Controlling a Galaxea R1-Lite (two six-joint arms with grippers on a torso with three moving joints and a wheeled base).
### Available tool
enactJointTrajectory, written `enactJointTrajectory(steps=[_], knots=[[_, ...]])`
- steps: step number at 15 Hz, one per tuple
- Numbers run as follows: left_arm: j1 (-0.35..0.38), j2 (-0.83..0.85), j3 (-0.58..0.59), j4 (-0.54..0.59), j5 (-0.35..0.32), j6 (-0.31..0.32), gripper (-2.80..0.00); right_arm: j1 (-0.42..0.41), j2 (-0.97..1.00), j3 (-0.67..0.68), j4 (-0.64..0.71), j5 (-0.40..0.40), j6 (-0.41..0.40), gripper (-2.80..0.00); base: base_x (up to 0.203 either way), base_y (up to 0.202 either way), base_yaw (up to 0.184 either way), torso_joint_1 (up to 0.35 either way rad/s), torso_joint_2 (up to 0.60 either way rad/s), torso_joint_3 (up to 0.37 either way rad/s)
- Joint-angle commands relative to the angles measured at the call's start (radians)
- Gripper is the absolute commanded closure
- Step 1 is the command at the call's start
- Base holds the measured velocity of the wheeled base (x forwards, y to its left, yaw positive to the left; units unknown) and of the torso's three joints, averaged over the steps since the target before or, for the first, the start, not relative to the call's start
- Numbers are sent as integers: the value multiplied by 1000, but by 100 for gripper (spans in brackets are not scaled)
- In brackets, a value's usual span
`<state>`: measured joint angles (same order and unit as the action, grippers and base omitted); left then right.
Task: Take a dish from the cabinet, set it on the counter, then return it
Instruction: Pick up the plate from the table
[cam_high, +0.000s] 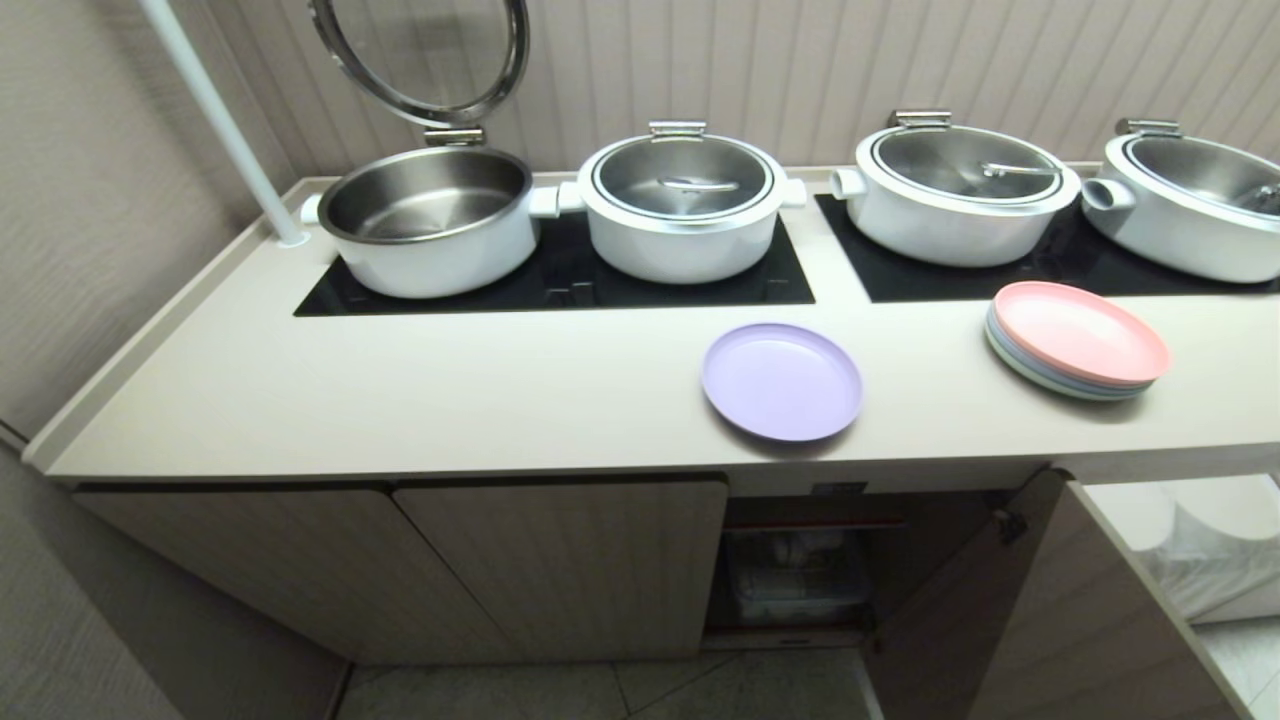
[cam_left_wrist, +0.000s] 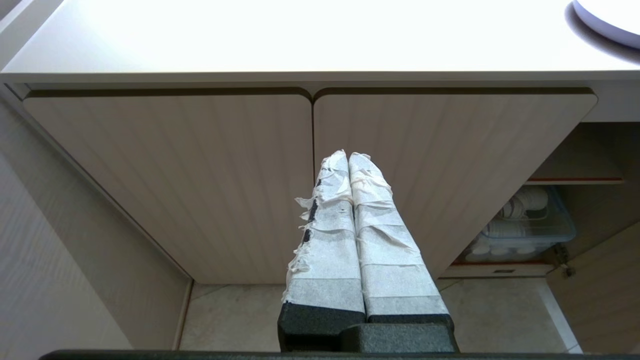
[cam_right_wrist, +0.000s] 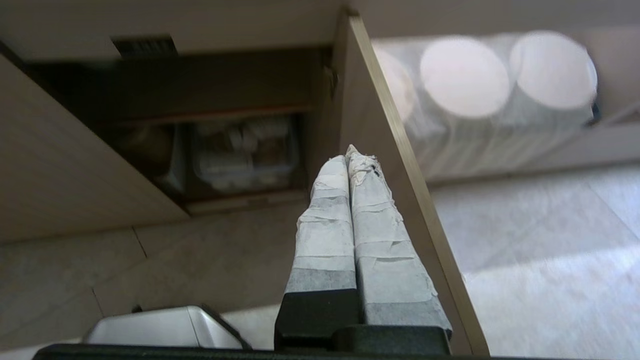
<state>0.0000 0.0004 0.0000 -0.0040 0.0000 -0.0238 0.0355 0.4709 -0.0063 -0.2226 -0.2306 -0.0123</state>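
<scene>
**Plate on the counter, both grippers pressed together and empty**

Neither arm reaches into my head view. My left gripper (cam_left_wrist: 348, 156) hangs low in front of the two closed doors, its taped fingers (cam_left_wrist: 372, 210) pressed flat together with nothing between them. My right gripper (cam_right_wrist: 354, 155) sits low as well, pointing toward the open cabinet (cam_high: 800, 570), its taped fingers (cam_right_wrist: 372, 230) also together and empty, their tips clear of the edge of the swung-open door (cam_right_wrist: 395, 165).

From the head camera, the lavender dish (cam_high: 782, 381) lies flat on the counter (cam_high: 400, 400), near the front edge and right above the open cabinet. A stack of pastel plates (cam_high: 1078, 340), pink on top, sits at its 2 o'clock, well apart. Four white pots (cam_high: 683, 205) line the black cooktop panels at 12 o'clock; the leftmost stands with its lid up.

The cabinet interior is dim: I make out a red-edged shelf (cam_left_wrist: 575, 180) and a clear bin (cam_left_wrist: 525, 230) of pale items I cannot identify. The right wrist view is blurred; white round shapes (cam_right_wrist: 465, 77) beyond the door stay indistinct. The left wrist view clips the dish at its corner.
</scene>
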Motion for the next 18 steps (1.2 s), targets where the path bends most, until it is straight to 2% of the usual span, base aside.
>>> enactJointTrajectory(steps=[1, 2, 5, 8, 10, 13, 18], knots=[[0, 0, 0, -1, 0, -1, 0, -19, -113, 6, 54, 5, 2, 0, 0, 0, 0, 0, 0, 0], [0, 0, 0, -1, 0, -1, 0, -21, -146, 6, 58, 23, 3, 0, 0, 0, 0, 0, 0, 0], [0, 0, 0, -1, 0, -1, 0, -57, -263, 6, 154, 157, -31, 0, 0, 0, 0, 0, 0, 0], [0, 0, 0, -1, 0, 1, 0, -46, -401, 1, 218, 213, -55, 0, 0, 0, 0, 0, 0, 0], [0, 0, 0, -1, 0, 1, 0, -40, -471, 0, 236, 236, -57, 0, 0, 0, 0, 0, 0, 0], [0, 0, 0, -1, 0, 0, 0, -40, -471, 3, 225, 234, -6, 0, 0, 0, 0, 0, 0, 0], [0, 0, 0, -1, 0, -1, 0, -40, -471, 3, 224, 234, -3, 0, 0, 0, 0, 0, 0, 0]])
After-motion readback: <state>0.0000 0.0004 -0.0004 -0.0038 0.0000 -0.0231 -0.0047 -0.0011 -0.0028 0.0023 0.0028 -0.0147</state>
